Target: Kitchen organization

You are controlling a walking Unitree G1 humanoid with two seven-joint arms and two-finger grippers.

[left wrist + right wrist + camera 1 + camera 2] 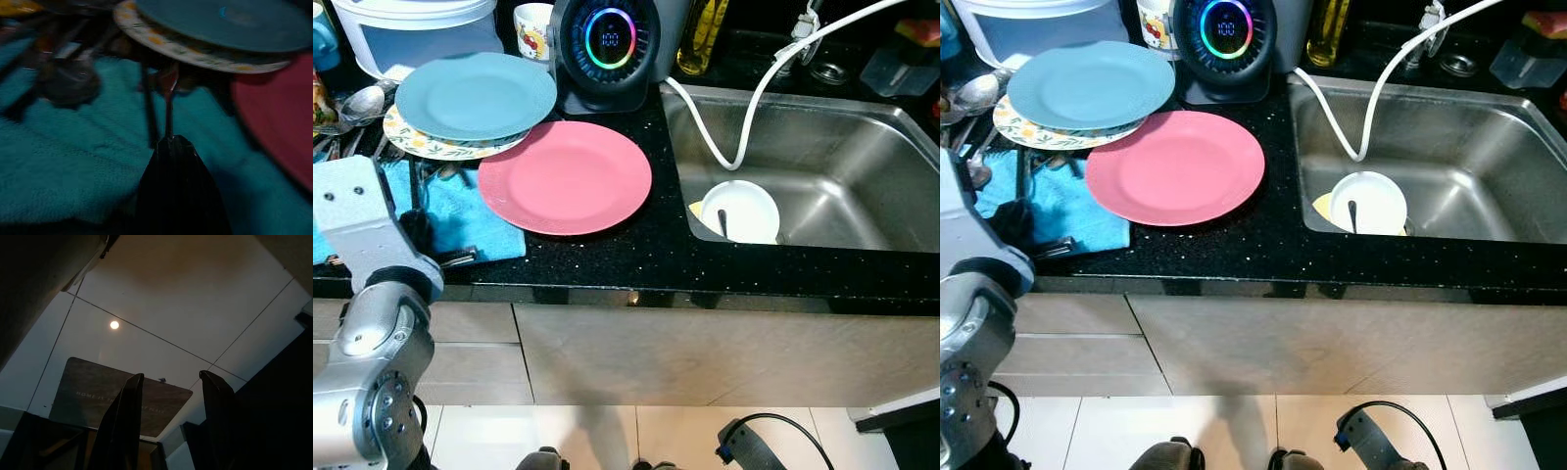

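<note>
Left claw (168, 147) together on a thin utensil handle (168, 115) over the teal cloth (73, 171); right claw (171, 401) apart, empty.

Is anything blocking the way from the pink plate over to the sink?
Nothing visible does. The pink plate lies flat on the counter, and only bare black countertop separates it from the sink, where a white bowl sits.

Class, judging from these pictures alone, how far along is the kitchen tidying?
Done: a blue plate already sits stacked on a patterned plate.
In hand: the left tool is low over the blue towel, pointing towards cutlery by the plates.
Left: the pink plate lies unstacked, and a white bowl waits in the sink.
</note>
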